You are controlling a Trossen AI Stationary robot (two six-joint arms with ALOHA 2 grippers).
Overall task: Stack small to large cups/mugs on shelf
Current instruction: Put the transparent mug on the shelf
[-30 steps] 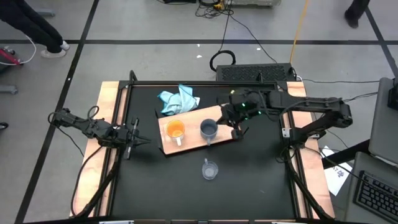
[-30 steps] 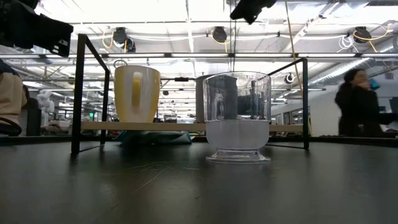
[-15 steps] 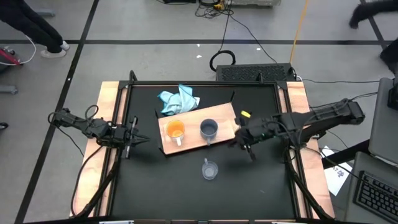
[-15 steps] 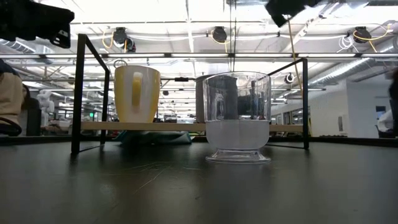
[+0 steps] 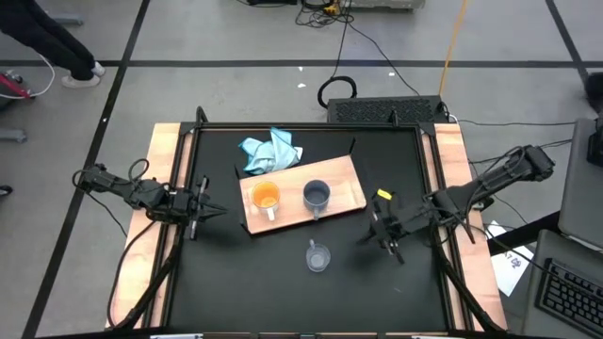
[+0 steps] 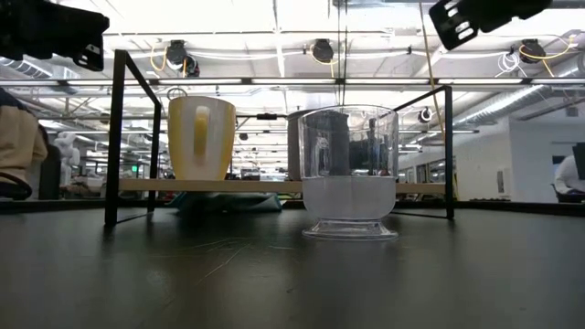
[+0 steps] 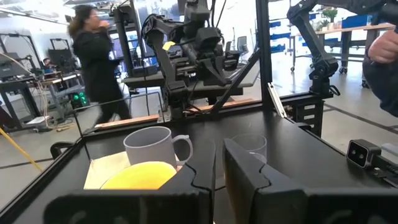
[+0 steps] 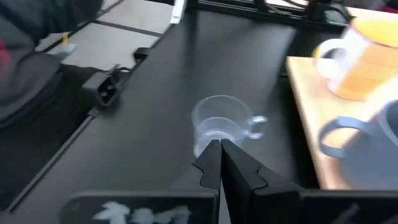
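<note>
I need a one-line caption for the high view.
Two mugs on the board, glass cup on the table, right pincer nearby.

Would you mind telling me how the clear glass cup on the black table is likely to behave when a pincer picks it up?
The clear glass cup looks empty and small, so probably light. Its smooth see-through wall may be slippery and could crack if squeezed hard. Standing upright on a narrower foot, it might tip if nudged high; its small handle could snag a finger.
</note>
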